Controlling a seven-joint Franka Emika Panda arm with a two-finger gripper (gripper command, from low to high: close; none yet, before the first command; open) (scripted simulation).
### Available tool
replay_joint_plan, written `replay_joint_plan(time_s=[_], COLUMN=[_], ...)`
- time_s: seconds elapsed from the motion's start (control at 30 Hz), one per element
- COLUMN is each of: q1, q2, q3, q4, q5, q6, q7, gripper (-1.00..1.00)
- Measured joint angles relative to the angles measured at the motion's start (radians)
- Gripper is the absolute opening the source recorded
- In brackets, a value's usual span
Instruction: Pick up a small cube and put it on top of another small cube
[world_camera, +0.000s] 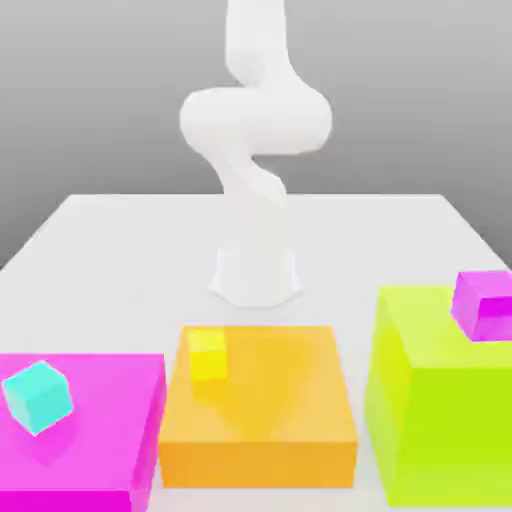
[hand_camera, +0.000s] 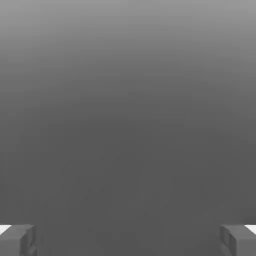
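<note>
While gripper (hand_camera: 128, 240) hangs with fingers spread wide, nothing between them, small purple-magenta cube (world_camera: 485, 304) sits atop lime block (world_camera: 440, 400), at its far corner toward exterior view's right. Arm (world_camera: 255, 170) stands upright mid-table, well apart. Judged: reach must go toward lime block. Candidate bases: yellow cube (world_camera: 208, 354) on orange block (world_camera: 258, 405), cyan cube (world_camera: 38, 396) on magenta block (world_camera: 80, 430).

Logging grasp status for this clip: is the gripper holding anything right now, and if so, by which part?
Nothing is held. The gripper is open with nothing between its fingers; the purple cube sits on the green block.
</note>
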Motion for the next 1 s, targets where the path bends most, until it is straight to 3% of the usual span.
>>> replay_joint_plan(time_s=[0.33,0.53,0.63,0.73,0.9,1.0], q1=[0.192,0.279,0.322,0.403,0.596,0.666], q2=[0.340,0.544,0.648,0.754,0.938,0.978], q3=[0.111,0.227,0.286,0.309,0.232,0.216], q4=[-0.085,-0.141,-0.168,-0.192,-0.247,-0.289], q5=[0.036,-0.013,-0.091,-0.229,-0.504,-0.508], q6=[0.240,0.386,0.457,0.522,0.609,0.623], q7=[-0.118,-0.126,-0.092,-0.013,0.262,0.389], gripper=[0.00,0.00,0.00,0.00,0.00,0.00])
